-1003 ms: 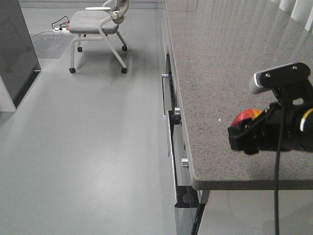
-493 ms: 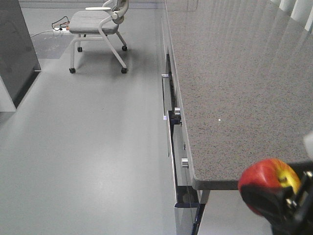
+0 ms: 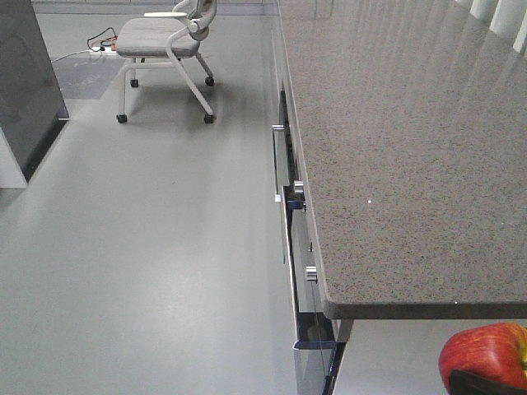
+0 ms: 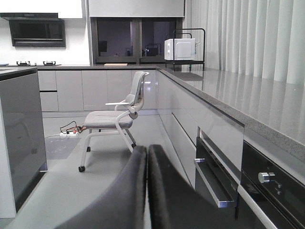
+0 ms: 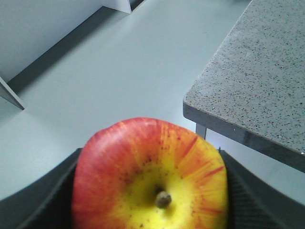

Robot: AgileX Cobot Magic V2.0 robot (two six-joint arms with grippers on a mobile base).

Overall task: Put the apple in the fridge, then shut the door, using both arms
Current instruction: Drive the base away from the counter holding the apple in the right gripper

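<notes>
Apple is clamped in my right end effector, stem toward the wrist camera, at five o'clock in the front view, just off the desk corner. My left end effector is closed and empty. I should carry level with a steady squeeze, clear of that corner.

Front view overlooks the countertop; both wrist views share its edge.

A: Counter?
B: Fills the right side. Oven set under its left edge, floor beyond that.
A: Chair?
B: On the floor, far back, left of the counter. Cabinet at the far left.
A: Apple?
B: Just off the counter's near corner, between the right gripper fingers. Microwave at the counter's far end.
</notes>
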